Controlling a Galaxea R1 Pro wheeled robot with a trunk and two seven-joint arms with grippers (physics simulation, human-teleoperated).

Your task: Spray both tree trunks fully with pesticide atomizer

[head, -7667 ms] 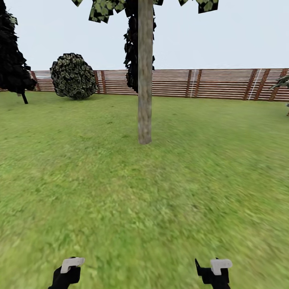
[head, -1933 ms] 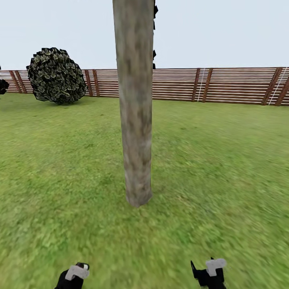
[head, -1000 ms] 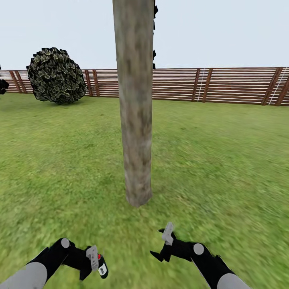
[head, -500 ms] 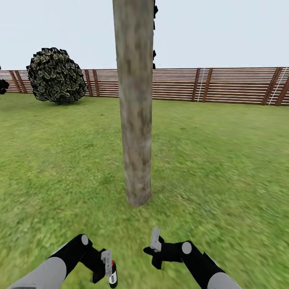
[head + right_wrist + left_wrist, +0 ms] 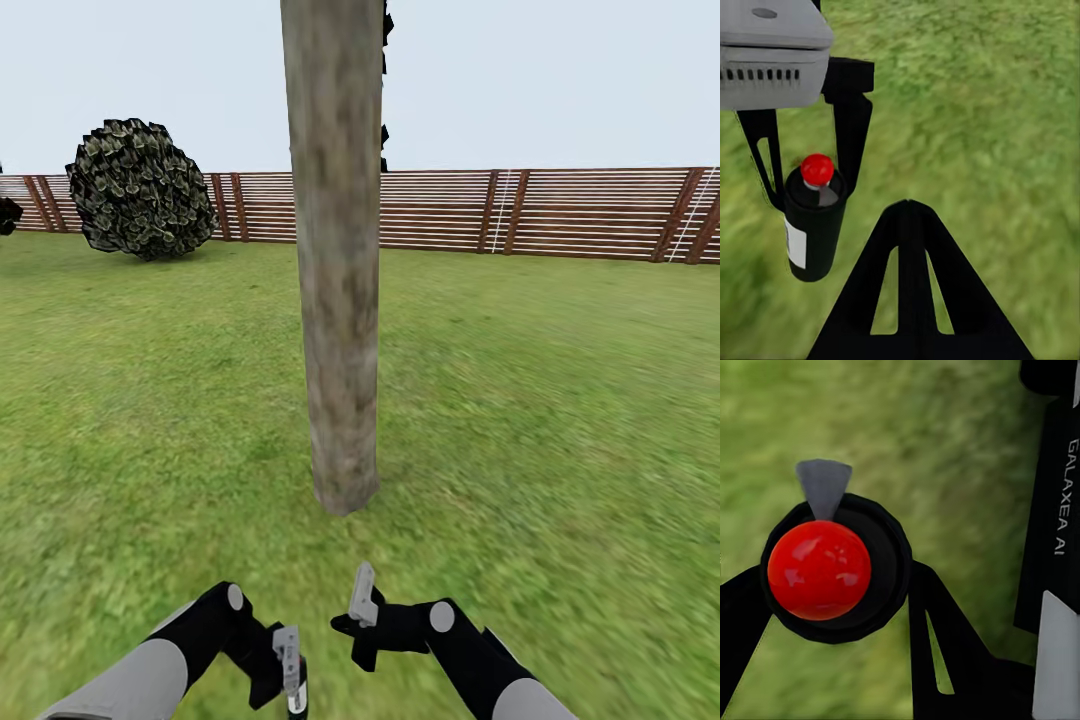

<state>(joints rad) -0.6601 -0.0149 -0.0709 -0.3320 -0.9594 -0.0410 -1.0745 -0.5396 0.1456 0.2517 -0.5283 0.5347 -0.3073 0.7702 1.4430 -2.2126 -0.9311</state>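
Open lawn (image 5: 560, 400) rings the tree trunk (image 5: 335, 250); left gripper (image 5: 290, 672) pinches the pesticide atomizer (image 5: 814, 225); right gripper (image 5: 352, 628) closed.

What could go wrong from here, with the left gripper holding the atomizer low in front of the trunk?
1. The left gripper holds the pesticide atomizer near its red top, body hanging below; it might slip.
2. The right gripper sits close beside it and could knock the bottle.
3. The atomizer is low, near the grass, and the tree trunk rises far above, so spray may cover only its base.
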